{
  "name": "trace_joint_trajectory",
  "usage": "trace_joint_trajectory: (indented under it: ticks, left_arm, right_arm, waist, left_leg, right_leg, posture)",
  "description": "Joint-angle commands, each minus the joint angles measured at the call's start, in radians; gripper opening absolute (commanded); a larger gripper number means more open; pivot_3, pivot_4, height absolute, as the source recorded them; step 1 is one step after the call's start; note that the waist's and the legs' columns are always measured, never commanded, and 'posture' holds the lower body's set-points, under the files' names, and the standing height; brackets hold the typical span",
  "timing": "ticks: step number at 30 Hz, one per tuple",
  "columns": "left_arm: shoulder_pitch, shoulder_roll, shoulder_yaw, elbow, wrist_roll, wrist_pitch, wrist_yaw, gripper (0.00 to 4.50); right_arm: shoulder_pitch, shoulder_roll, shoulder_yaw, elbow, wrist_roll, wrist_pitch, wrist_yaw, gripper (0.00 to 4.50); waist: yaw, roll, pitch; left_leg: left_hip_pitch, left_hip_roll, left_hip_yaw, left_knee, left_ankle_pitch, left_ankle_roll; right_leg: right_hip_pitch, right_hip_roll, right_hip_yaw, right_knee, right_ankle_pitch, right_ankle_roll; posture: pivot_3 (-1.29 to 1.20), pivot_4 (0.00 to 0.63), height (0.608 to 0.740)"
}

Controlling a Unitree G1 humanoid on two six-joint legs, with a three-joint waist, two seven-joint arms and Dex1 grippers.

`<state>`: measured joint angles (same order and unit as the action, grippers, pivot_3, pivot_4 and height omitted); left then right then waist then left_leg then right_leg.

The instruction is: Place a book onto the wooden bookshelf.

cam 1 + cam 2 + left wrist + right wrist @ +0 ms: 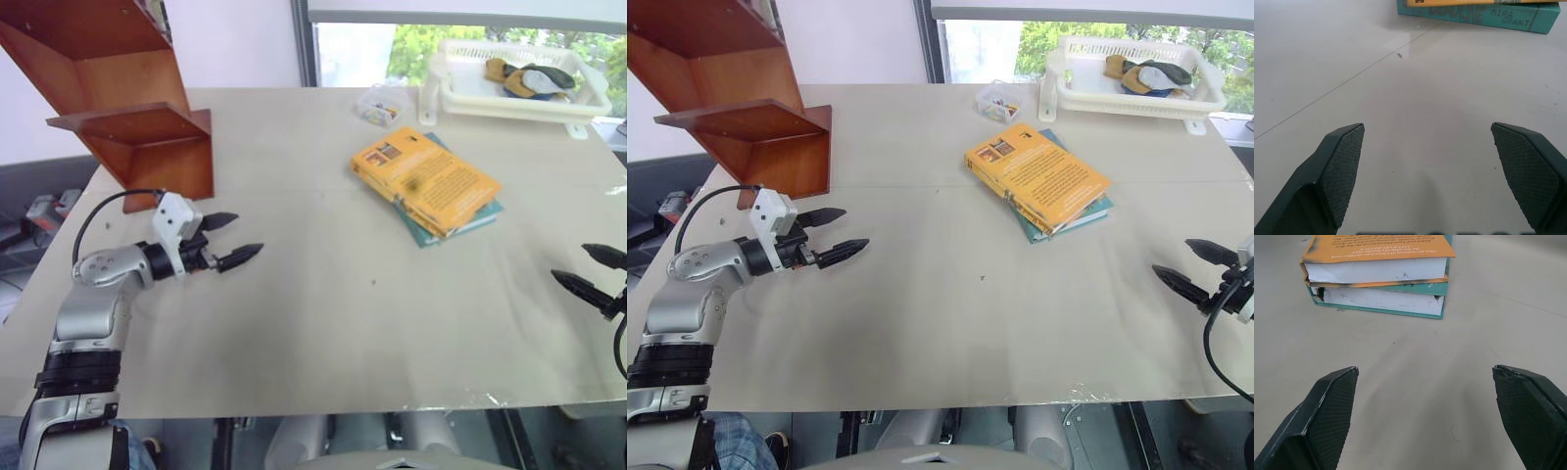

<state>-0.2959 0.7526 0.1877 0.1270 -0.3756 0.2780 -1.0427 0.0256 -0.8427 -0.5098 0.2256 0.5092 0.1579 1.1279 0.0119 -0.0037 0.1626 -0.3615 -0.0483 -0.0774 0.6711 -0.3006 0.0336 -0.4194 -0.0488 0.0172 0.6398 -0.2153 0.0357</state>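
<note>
Both grippers hover over the counter (323, 323) with fingers spread wide, empty: left gripper (231, 239), right gripper (593, 270). Well ahead of both sets of fingers, between them, the book (425, 177) lies on a teal book (1400, 301). Behind the left fingers stands the wooden bookshelf (118, 108).

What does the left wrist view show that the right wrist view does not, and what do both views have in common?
Left wrist view: the spine of the teal book with printed lettering, the orange book a thin strip above it, and a faint line across the table.

Right wrist view: the white page edges of both books, and the orange book's cover with lines of text, lying on top of the teal one.

Both: the same stack of two books lying flat on the pale table, and a pair of black fingers standing wide apart with nothing between them, away from the books.
</note>
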Motion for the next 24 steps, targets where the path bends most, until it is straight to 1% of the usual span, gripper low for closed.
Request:
trace_joint_trajectory:
  ticks: [1,5,24]
  left_arm:
    - [-0.021,0.000,0.019,-0.014,-0.005,-0.009,0.024,4.46]
    - [-0.043,-0.020,0.025,0.006,-0.001,-0.032,0.058,4.46]
    - [-0.022,-0.003,0.038,-0.009,-0.014,-0.039,0.054,4.46]
  right_arm:
    - [-0.010,-0.021,-0.025,0.002,0.002,-0.019,0.005,4.50]
    - [-0.037,-0.018,-0.006,0.032,-0.012,-0.035,0.004,4.50]
    - [-0.122,-0.015,0.030,0.108,-0.039,-0.070,0.008,4.50]
  waist:
    - [0.000,0.000,0.000]
    - [0.000,0.000,0.000]
    - [-0.001,0.000,0.000]
  left_leg:
    - [0.000,0.000,0.000,0.000,0.000,0.000]
    - [0.000,0.000,0.000,0.000,0.000,0.000]
    - [0.000,0.000,0.000,0.000,0.000,0.000]
  right_leg:
    - [0.000,0.000,0.000,0.000,0.000,0.000]
    - [0.000,0.000,0.000,0.000,0.000,0.000]
    - [0.000,0.000,0.000,0.000,0.000,0.000]
  posture:
    - [0.00,0.150,0.740]
    - [0.00,0.150,0.740]
    - [0.00,0.150,0.740]
